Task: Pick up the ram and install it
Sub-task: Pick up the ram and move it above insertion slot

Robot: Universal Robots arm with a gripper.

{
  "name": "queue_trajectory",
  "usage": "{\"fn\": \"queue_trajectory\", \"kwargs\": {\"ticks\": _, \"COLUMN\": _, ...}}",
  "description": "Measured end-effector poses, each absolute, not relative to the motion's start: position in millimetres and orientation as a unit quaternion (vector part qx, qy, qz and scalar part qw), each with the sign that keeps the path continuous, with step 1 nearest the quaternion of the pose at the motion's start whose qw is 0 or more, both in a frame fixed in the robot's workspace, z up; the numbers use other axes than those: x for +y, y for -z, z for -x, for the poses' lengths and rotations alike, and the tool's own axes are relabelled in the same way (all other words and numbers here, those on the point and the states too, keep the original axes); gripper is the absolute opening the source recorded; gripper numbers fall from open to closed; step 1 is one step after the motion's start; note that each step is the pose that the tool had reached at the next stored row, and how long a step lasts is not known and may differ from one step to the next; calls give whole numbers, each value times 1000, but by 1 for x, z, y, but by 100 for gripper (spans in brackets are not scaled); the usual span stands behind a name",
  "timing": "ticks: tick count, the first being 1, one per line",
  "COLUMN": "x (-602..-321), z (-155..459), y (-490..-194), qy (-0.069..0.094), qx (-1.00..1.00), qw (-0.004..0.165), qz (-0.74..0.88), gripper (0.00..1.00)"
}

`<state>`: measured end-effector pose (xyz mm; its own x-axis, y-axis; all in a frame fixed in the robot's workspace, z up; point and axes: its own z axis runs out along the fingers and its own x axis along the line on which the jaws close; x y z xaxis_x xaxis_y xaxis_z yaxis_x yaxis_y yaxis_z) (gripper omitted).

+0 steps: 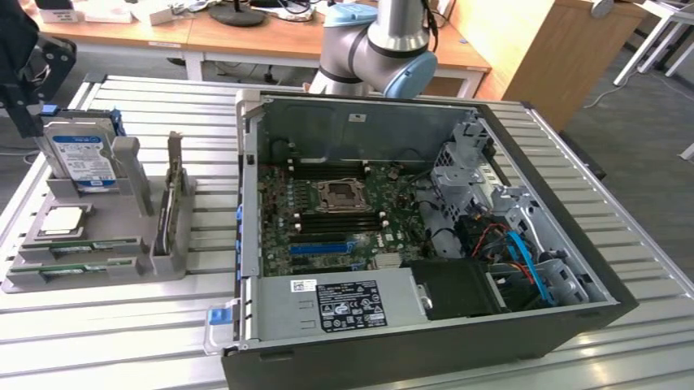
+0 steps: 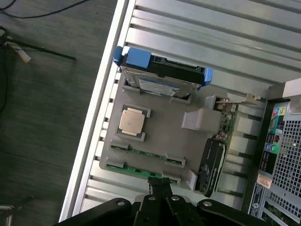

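Slats of bare metal make up the table (image 1: pixel 130 325). A grey holder (image 1: pixel 130 268) sits along the table's edge at the exterior view's left.

Two green boards lie flat and lengthwise in the holder's slots, on the side toward the table's near edge. These are the inner ram stick (image 1: pixel 96 245) and, just beside it at the holder's rim, the outer ram stick (image 1: pixel 81 270). Both are seated in the holder and nothing grips either one.

A square processor chip (image 1: pixel 65 218) rests in a recess beyond them. Past that, toward the table's far edge, a hard drive (image 1: pixel 81 158) with blue rails stands upright. An expansion card (image 1: pixel 168 203) stands on edge on the holder's side nearest the computer case (image 1: pixel 434 357).

The gripper (image 2: pixel 160 181) hangs over the holder with its fingers pressed together and nothing between them. From the wrist camera, its tips line up over the outer ram stick, near the end toward the expansion card, and stand apart from it.

The computer case lies open on its side and takes up the middle and right of the table in the exterior view, short of the right edge. Inside it, the motherboard (image 1: pixel 314 236) faces up. On it are the processor socket (image 1: pixel 340 195), dark memory slots (image 1: pixel 325 172) next to the socket, and a blue slot strip (image 1: pixel 320 245) nearer the power supply (image 1: pixel 341 305).

The arm's grey and pale-blue joint (image 1: pixel 379 49) rises beyond the table's far edge, behind the case.
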<state>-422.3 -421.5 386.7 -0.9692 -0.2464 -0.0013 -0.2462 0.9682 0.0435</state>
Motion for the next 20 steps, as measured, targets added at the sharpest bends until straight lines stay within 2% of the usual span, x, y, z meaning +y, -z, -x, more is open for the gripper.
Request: {"fn": "queue_trajectory", "kwargs": {"ticks": 20, "x": -421, "z": 422, "y": -386, "qy": 21, "qx": -953, "qw": 6, "qz": -301, "gripper": 11}}
